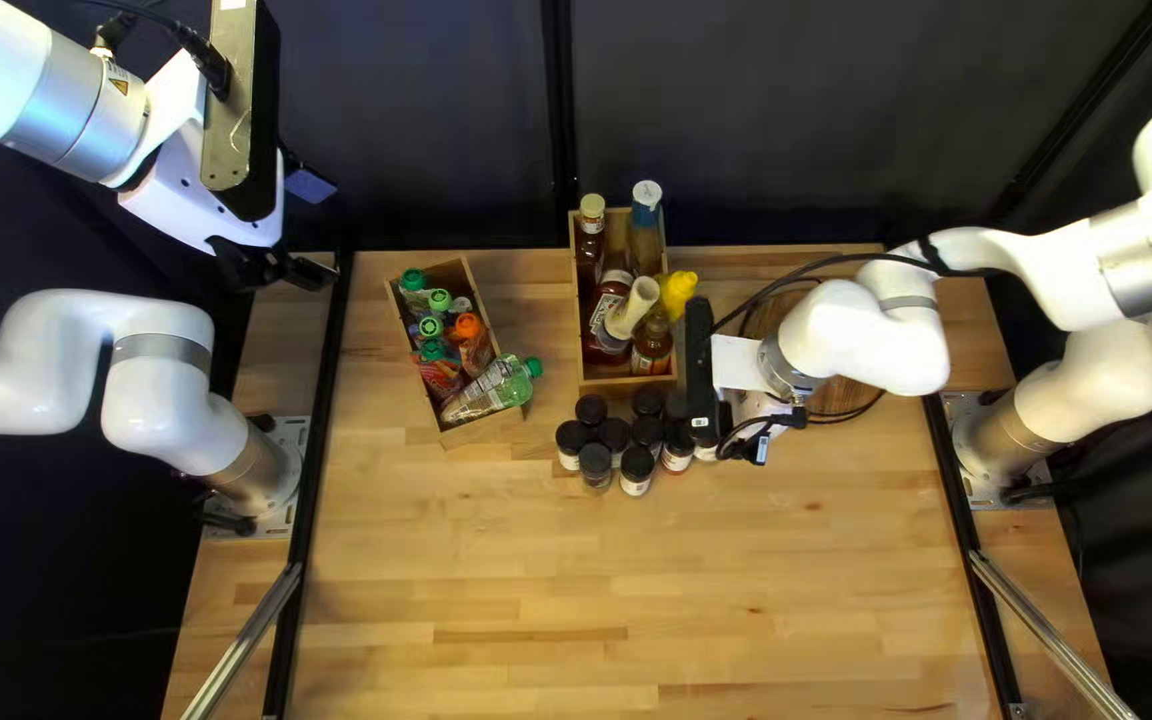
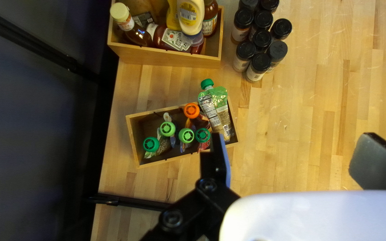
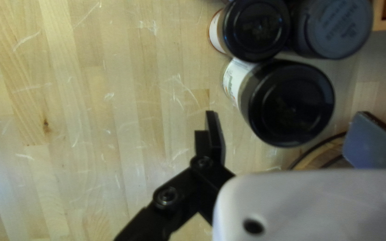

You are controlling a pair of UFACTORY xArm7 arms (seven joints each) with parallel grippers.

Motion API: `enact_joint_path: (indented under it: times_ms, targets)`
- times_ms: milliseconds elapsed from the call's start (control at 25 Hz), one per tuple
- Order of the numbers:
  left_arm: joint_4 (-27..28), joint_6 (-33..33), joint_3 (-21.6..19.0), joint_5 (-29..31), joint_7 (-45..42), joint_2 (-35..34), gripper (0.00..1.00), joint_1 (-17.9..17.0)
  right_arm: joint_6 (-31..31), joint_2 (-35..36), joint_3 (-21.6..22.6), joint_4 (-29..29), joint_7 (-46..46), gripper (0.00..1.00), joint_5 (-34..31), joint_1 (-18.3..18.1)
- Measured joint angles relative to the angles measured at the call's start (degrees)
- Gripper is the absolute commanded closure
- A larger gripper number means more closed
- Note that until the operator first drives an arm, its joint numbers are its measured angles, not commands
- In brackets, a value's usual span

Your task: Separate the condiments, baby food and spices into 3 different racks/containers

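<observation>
Spice jars with black lids (image 1: 636,464) stand bunched on the pale wooden desk (image 1: 603,574), outside the boxes, near the middle of the top left view. I have my right claw (image 1: 740,430) low beside the cluster; in its wrist view the fingers stand wide apart with nothing gripped, and one broad black-lidded jar with a white label (image 3: 291,105) sits just ahead of the gap. My left claw (image 1: 286,271) is raised past the desk's far left corner, open too and gripping nothing. Below it I see an oblong wooden box (image 1: 486,426) of baby food pouches with green and orange caps (image 2: 167,129); one green pouch (image 2: 220,109) leans at the end, its capped spout poking beyond the rim. A second wooden box (image 1: 623,384) holds the condiments: a brown bottle with a cream cap (image 2: 137,35), a red bottle with a white label (image 2: 175,40), a pale yellow squeeze bottle (image 2: 190,18) and others. A round brown wooden piece (image 1: 843,395) lies partly hidden under my right arm; I can't tell if it's a rack.
</observation>
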Motion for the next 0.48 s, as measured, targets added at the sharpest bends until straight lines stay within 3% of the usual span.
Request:
enact_joint_path:
  times_ms: [240,480]
  targets:
    - [0.0,0.0,0.0,0.0,0.0,0.0,0.0,0.0,0.5,0.0,0.5,0.4,0.7,1.0,-0.7,0.2]
    - [0.0,0.0,0.0,0.0,0.0,0.0,0.0,0.0,5.9,6.5,0.5,-0.3,1.1,1.0,1.4,1.6]
